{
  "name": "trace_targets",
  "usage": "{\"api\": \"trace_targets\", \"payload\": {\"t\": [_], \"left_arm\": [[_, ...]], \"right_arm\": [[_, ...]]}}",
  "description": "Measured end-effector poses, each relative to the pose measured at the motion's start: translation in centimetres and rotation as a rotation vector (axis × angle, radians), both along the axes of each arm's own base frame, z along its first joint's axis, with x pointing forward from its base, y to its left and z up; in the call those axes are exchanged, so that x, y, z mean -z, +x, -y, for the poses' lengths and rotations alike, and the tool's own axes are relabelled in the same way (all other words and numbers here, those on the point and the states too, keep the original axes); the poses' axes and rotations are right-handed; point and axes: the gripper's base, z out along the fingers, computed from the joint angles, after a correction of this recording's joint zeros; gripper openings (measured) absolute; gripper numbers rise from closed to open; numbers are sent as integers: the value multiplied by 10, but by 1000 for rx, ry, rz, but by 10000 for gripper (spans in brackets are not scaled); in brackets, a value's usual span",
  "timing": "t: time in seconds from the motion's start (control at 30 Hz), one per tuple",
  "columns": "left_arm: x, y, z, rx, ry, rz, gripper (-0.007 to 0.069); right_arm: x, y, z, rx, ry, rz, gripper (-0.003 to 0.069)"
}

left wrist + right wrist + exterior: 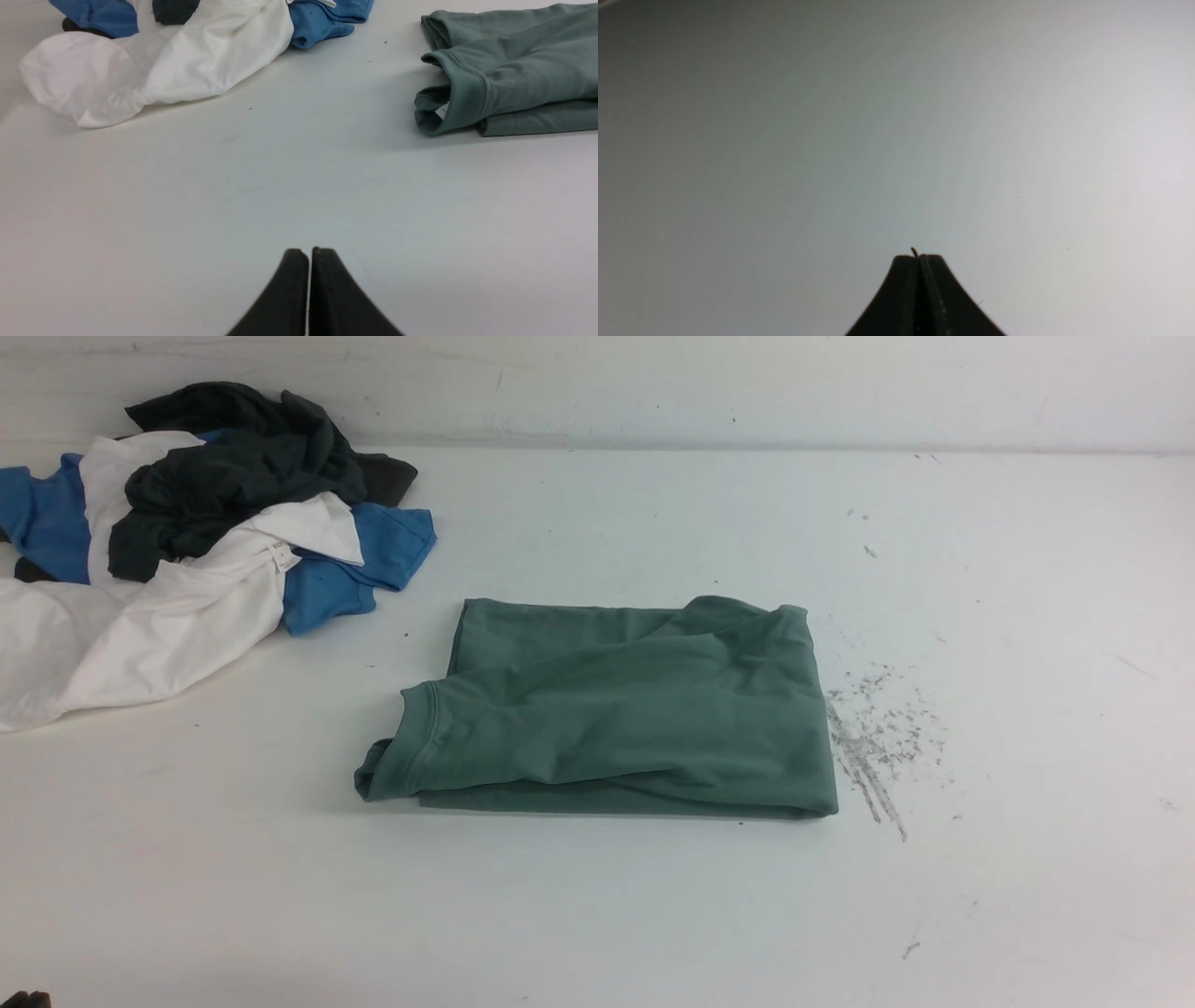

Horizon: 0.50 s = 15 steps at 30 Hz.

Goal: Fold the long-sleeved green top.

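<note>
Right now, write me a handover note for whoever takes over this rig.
Left hand: shut, empty, over bare table, clear of the clothes.
Right hand: shut, empty, only a blank white wall or panel in its view.
Green long-sleeved top: lies mid-table as a compact folded rectangle, a cuffed edge sticking out at its left end.
Pile of dark, white and blue garments: far left, apart from the top.
Done: the fold looks finished.
Left: probably nothing, perhaps tuck in that loose cuff.

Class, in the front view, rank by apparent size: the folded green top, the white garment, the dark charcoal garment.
1. Folded sage-green cotton top
2. Crumpled white garment, partly covered and cut off at the picture's edge, so unsure
3. Dark charcoal garment, smallest, though farthest away
</note>
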Motion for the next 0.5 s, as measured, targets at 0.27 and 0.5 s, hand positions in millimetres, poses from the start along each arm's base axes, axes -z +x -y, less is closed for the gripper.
{"api": "trace_targets", "payload": {"t": [0.27, 0.5], "left_arm": [[0, 0, 0, -1, -4, 0, -3], [0, 0, 0, -1, -3, 0, -3]], "right_arm": [[0, 0, 0, 0, 0, 0, -15], [0, 0, 0, 7, -8, 2, -15]]}}
